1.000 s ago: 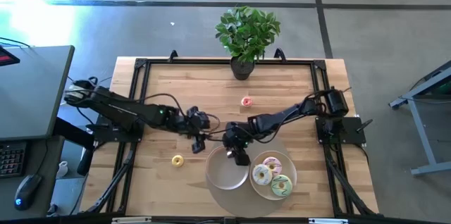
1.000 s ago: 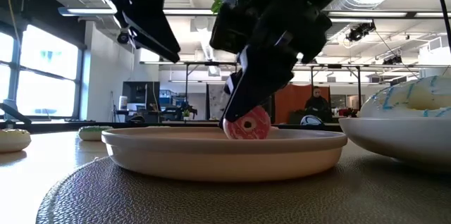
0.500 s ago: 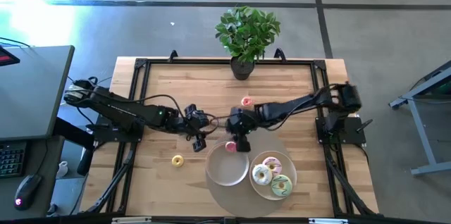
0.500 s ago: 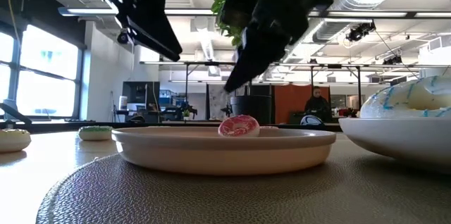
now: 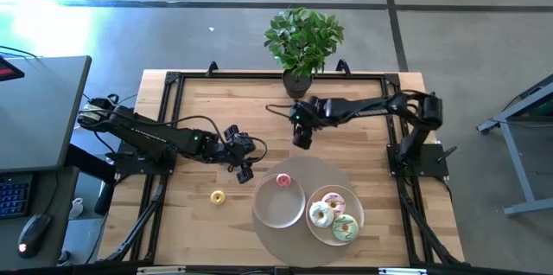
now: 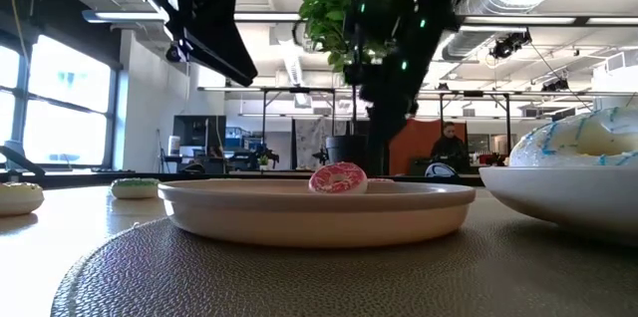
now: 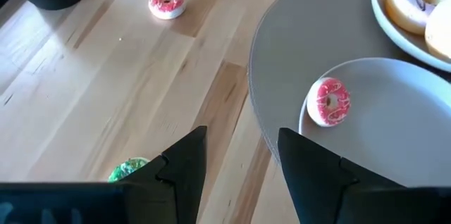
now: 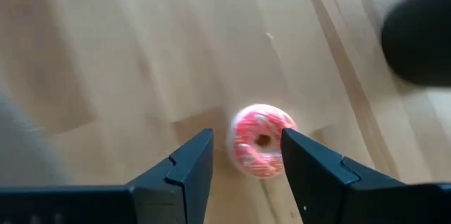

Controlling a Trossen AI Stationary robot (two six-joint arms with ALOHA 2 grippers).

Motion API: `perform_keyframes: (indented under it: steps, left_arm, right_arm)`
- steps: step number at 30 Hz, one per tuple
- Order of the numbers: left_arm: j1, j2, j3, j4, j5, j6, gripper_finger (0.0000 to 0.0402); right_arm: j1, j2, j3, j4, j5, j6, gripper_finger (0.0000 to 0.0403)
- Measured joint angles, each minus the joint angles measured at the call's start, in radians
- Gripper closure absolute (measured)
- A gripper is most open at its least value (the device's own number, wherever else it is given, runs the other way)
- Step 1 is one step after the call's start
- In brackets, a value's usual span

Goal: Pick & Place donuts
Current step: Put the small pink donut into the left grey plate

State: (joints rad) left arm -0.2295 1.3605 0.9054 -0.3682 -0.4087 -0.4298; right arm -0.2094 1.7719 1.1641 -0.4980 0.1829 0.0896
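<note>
A tiny pink donut (image 5: 282, 180) leans on the rim of the left white bowl (image 5: 275, 213), seen also in the low view (image 6: 338, 178) and the left wrist view (image 7: 329, 101). Another tiny pink donut (image 8: 262, 141) lies on the wood; my right gripper (image 8: 246, 139) comes in open over it (image 5: 300, 135), a finger on either side, not touching. My left gripper (image 7: 241, 139) (image 5: 242, 161) waits open left of the bowls. A green tiny donut (image 7: 129, 170) lies by it, and a yellow one (image 5: 218, 196) lies nearer. Three larger iced donuts (image 5: 333, 214) fill the right bowl.
Both bowls stand on a round grey mat (image 5: 298, 245) at the table's near side. A potted plant (image 5: 302, 46) stands at the far edge, just beyond my right gripper. Bare wood lies between the arms and at the near left. A person shows in the room behind (image 6: 449, 148).
My right gripper let go of the pink donut, which tipped from upright to leaning on the rim of the left bowl. The gripper then rose and swung toward the table's far edge, coming over the other pink donut near the plant. The left arm kept still.
</note>
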Motion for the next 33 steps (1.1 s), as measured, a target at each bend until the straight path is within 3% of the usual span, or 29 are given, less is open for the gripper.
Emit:
perform_keyframes:
  steps: [10, 14, 19, 24, 28, 33]
  left_arm:
    - [0.0, 0.0, 0.0, -0.01, 0.002, 0.003, 0.0229]
    - [0.0, 0.0, 0.0, -0.031, -0.001, 0.003, 0.0229]
    - [0.0, 0.0, 0.0, -0.033, -0.01, 0.003, 0.0229]
    - [0.0, 0.0, 0.0, -0.032, -0.013, 0.002, 0.0229]
    - [0.0, 0.0, 0.0, -0.032, -0.01, 0.001, 0.0229]
    - [0.0, 0.0, 0.0, -0.031, -0.008, 0.001, 0.0229]
  right_arm:
    - [-0.086, 0.113, 0.0, 0.06, -0.09, 0.042, 0.0243]
    - [-0.078, 0.126, 0.0, 0.055, -0.056, 0.042, 0.0261]
    - [-0.07, 0.126, 0.0, 0.049, -0.005, 0.042, 0.0321]
    - [-0.068, 0.122, 0.0, 0.043, -0.021, 0.042, 0.0393]
    - [-0.022, 0.101, 0.0, 0.042, -0.114, 0.053, 0.0385]
    - [0.115, 0.04, 0.0, 0.058, -0.188, 0.043, 0.0397]
